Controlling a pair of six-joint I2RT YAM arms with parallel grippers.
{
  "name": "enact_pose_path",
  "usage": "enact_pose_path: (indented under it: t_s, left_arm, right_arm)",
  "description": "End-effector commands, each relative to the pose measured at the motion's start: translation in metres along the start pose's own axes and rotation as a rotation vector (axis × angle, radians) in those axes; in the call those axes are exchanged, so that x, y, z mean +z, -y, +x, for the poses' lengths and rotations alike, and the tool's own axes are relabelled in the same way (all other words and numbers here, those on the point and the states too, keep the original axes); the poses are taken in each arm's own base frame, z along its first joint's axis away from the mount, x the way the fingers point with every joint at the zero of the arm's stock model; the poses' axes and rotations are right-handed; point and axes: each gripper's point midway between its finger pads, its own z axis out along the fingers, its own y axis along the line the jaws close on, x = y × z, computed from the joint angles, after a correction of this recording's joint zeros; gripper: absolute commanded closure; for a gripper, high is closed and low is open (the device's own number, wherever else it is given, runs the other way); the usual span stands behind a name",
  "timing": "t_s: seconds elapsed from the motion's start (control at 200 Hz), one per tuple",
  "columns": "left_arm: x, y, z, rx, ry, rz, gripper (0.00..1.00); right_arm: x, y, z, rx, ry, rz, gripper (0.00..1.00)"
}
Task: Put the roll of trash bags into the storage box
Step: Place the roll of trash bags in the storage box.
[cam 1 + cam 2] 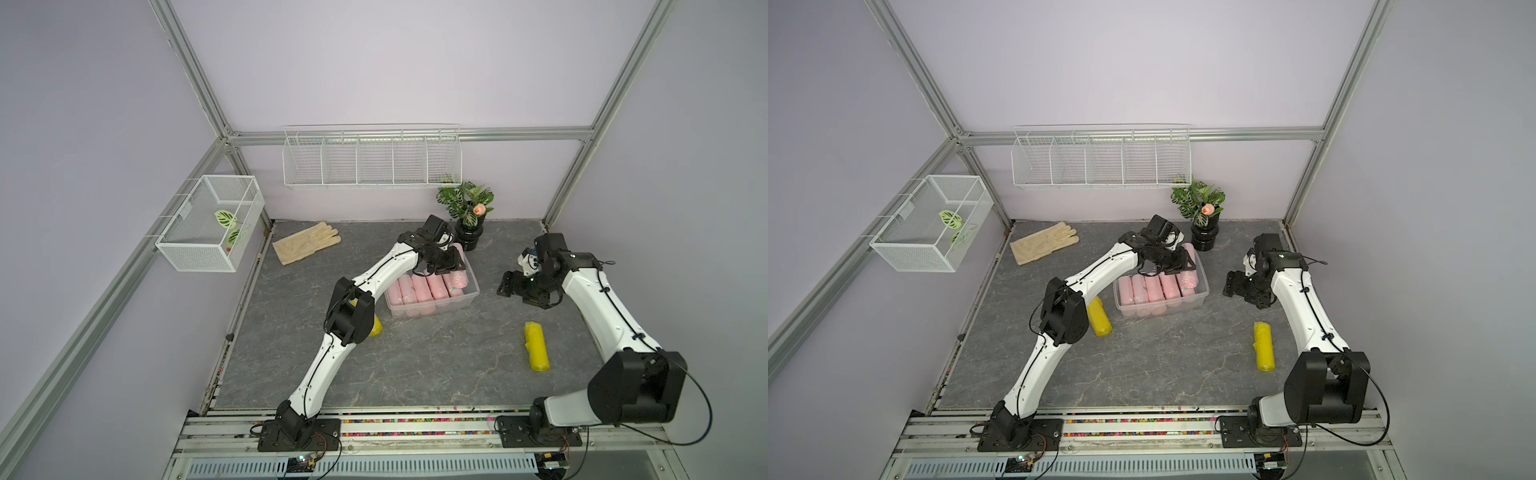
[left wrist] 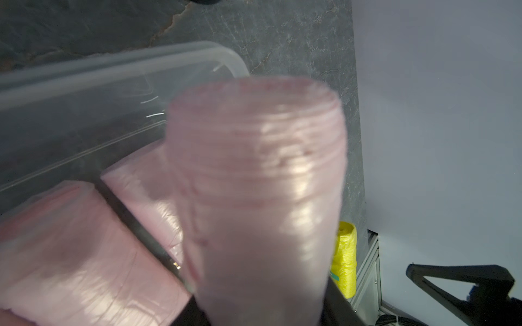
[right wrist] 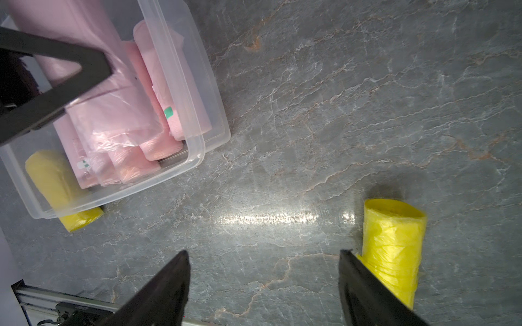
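Note:
The storage box (image 1: 472,277) (image 1: 1205,279) is a clear tub on the grey table with several pink rolls (image 1: 419,291) lying side by side in it. My left gripper (image 1: 451,266) (image 1: 1179,266) hangs over the box's far right end. It is part open around a pink roll of trash bags (image 1: 458,250) (image 2: 254,183), which fills the left wrist view above the box rim (image 2: 141,60). My right gripper (image 1: 509,286) (image 3: 262,254) stands open to the right of the box with only bare table between its fingers. A yellow roll (image 1: 536,347) (image 3: 392,245) lies just beside it.
Another yellow roll (image 1: 376,326) (image 1: 1099,322) lies left of the box, partly under my left arm. A beige glove (image 1: 305,247) lies at the back left and a potted plant (image 1: 467,216) stands behind the box. A wire rack (image 1: 372,160) and a mesh basket (image 1: 210,224) hang on the walls.

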Motion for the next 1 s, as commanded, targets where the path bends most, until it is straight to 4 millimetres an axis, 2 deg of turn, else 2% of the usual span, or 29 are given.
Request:
enact_pose_path:
  t_s: [0.0, 0.18, 0.415, 0.795, 0.995]
  left_arm:
    - [0.007, 0.012, -0.007, -0.020, 0.012, 0.065, 0.55]
    - [0.019, 0.013, -0.008, -0.069, 0.009, 0.103, 0.55]
    - [0.033, 0.004, -0.004, -0.122, -0.011, 0.105, 0.54]
    - [0.036, 0.000, 0.000, -0.130, -0.022, 0.089, 0.45]
    - [0.032, 0.000, 0.002, -0.117, -0.026, 0.075, 0.41]
  right_arm:
    - [-0.002, 0.001, 0.004, 0.009, 0.005, -0.009, 0.17]
    - [-0.002, 0.002, 0.005, 0.011, 0.004, -0.008, 0.16]
    - [-0.003, 0.004, 0.005, 0.013, 0.005, -0.008, 0.17]
    - [-0.004, 0.003, 0.005, 0.012, 0.007, -0.014, 0.16]
    - [-0.005, 0.003, 0.006, 0.011, 0.010, -0.014, 0.16]
